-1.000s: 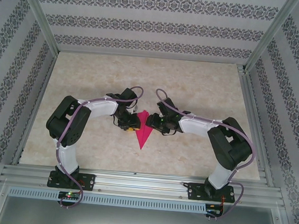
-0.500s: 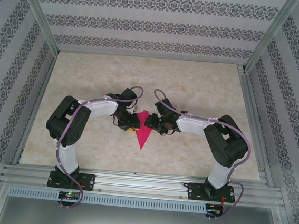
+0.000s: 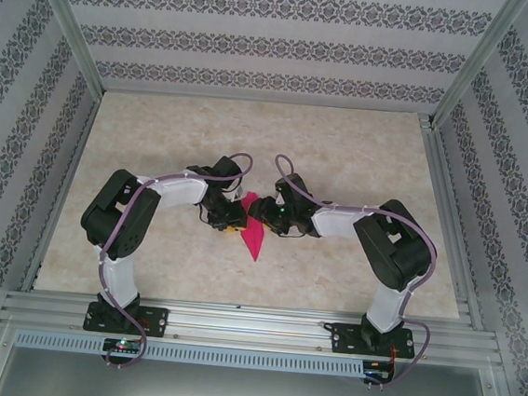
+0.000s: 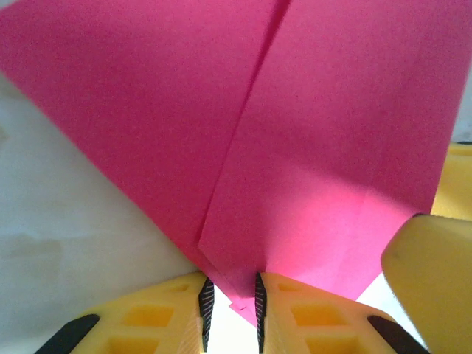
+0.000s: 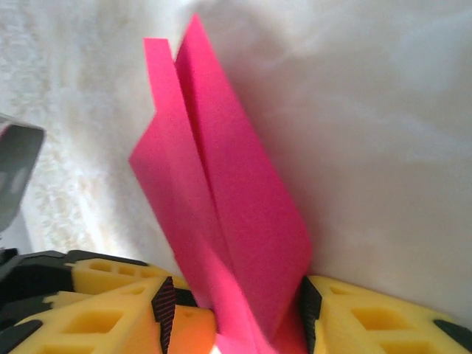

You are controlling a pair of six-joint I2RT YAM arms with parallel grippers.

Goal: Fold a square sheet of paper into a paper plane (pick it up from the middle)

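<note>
1. Top external view: the left gripper (image 3: 232, 221) sits low over the table (image 3: 361, 161), at the left edge of the paper plane (image 3: 255, 237). In the left wrist view its yellow fingers (image 4: 155, 321) stand a narrow gap apart, with a corner of the pink paper between them. It cannot be told whether they pinch that corner or merely straddle it.
2. The paper plane lies mid-table between the two grippers, its sharp tip pointing toward the arm bases. It is a narrow dart with a centre crease (image 4: 251, 110), and no square outline is left.
3. The right gripper (image 3: 264, 219) is at the plane's right edge, near the wide end. In the right wrist view its jaws are about half open around a raised flap, which stands up off the table between the pads (image 5: 164, 304).
4. Assessment: the nose and body folds appear complete, and the task is judged to be late-stage. The flap in the right gripper looks like the fold in hand. Work outstanding is probably to press that fold home, withdraw both grippers and leave the plane lying on the table.
</note>
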